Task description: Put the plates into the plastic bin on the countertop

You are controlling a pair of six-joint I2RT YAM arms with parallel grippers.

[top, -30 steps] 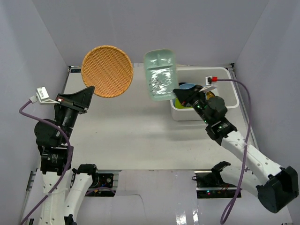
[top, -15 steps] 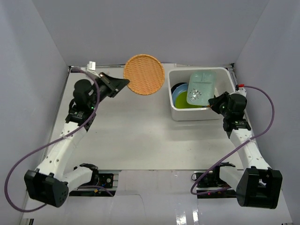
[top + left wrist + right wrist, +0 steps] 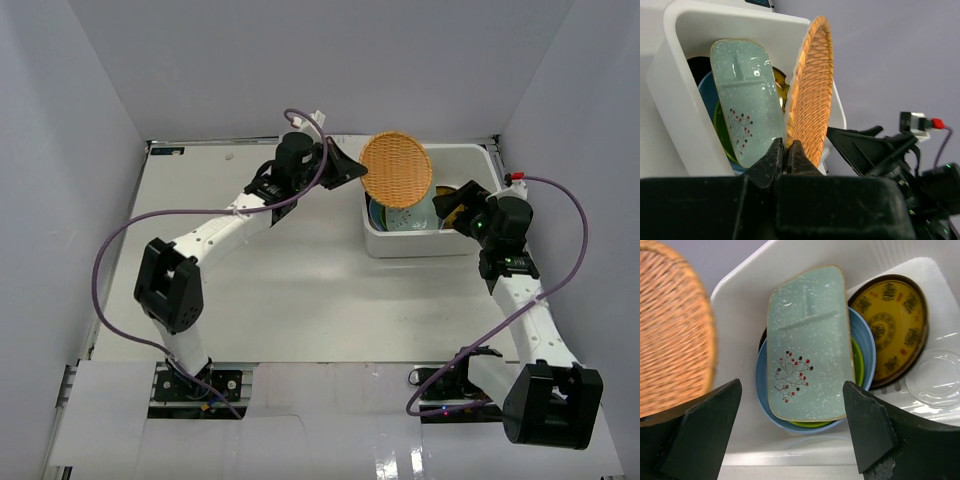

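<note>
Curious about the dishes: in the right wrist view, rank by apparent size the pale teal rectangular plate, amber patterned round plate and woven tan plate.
1. pale teal rectangular plate
2. amber patterned round plate
Unranked: woven tan plate, cropped, nearer the camera.

Top camera overhead, far; both wrist cameras close, sharing plastic bin [image 3: 740, 305]

The woven tan plate [image 3: 396, 168] hangs on edge over the white bin [image 3: 400, 245], where the teal plate [image 3: 807, 342] tops stacked dishes [image 3: 766, 390]
</note>
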